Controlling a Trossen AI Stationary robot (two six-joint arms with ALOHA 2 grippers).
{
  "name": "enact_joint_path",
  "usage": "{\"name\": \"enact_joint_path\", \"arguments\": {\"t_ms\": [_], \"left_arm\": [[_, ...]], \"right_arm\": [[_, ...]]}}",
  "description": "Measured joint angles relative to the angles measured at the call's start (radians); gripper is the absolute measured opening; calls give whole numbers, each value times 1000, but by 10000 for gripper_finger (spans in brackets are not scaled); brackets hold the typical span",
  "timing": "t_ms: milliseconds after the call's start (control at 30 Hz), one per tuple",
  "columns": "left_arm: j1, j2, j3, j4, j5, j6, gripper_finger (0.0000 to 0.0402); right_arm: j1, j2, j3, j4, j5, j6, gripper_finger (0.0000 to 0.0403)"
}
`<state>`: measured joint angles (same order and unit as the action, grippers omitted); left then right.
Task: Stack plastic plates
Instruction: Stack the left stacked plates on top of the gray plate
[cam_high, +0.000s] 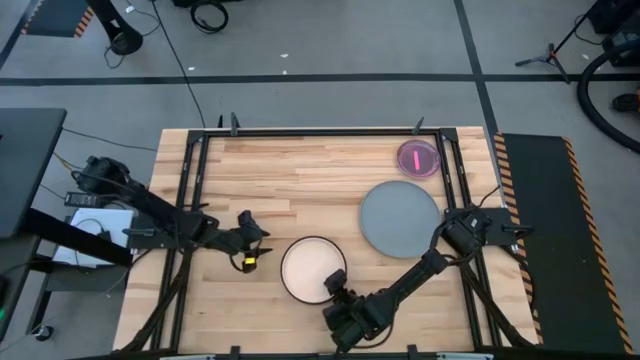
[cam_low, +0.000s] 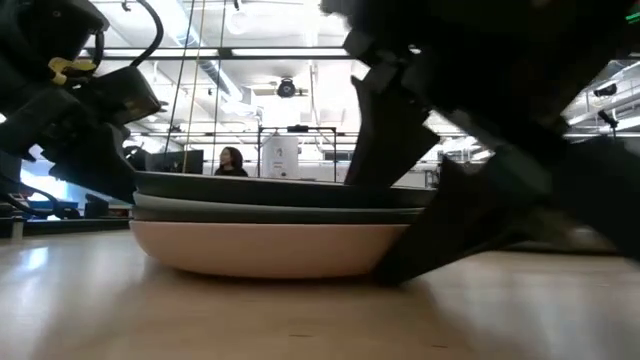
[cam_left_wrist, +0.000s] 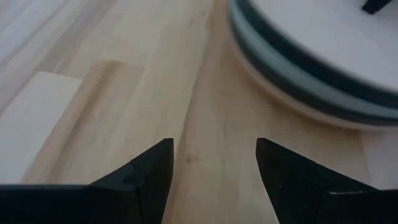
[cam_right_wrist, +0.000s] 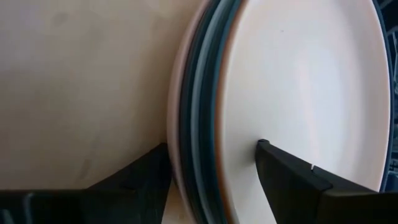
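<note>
A stack of medium plates (cam_high: 312, 268) rests on the table near its front edge. Cream is on top (cam_right_wrist: 298, 87), with dark teal, pale blue-grey and pink beneath (cam_low: 260, 245). My right gripper (cam_high: 335, 284) is open at the stack's near right rim. One finger stands over the cream top and one outside the pink bottom plate (cam_right_wrist: 211, 152). My left gripper (cam_high: 252, 240) is open and empty, just left of the stack (cam_left_wrist: 214, 155). A large grey plate (cam_high: 400, 218) and small red-pink plates (cam_high: 418, 158) lie farther back on the right. My right gripper straddles the stack's rim (cam_right_wrist: 199, 124) from the table's near side, slanting down. One fingertip (cam_right_wrist: 264, 146) lies over the cream plate's top and the other (cam_right_wrist: 155, 162) is beside the bottom plate. I cannot tell whether either finger touches. The stack sits flat on the table.
A dark metal frame (cam_high: 190, 180) borders the wooden table on both sides. Bare wood (cam_high: 290, 175) lies behind the stack and on the far left. A person (cam_low: 232, 160) stands in the room beyond the table.
</note>
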<state>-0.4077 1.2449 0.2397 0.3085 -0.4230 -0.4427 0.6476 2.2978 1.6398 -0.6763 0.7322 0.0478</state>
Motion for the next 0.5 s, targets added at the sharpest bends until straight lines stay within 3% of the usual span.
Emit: {"name": "enact_joint_path", "arguments": {"t_ms": [300, 500], "left_arm": [[34, 28, 31, -10, 6, -20, 233], [34, 159, 103, -5, 10, -16, 233]], "right_arm": [[-29, 0, 0, 26, 0, -6, 223], [-31, 0, 0, 32, -1, -25, 210]]}}
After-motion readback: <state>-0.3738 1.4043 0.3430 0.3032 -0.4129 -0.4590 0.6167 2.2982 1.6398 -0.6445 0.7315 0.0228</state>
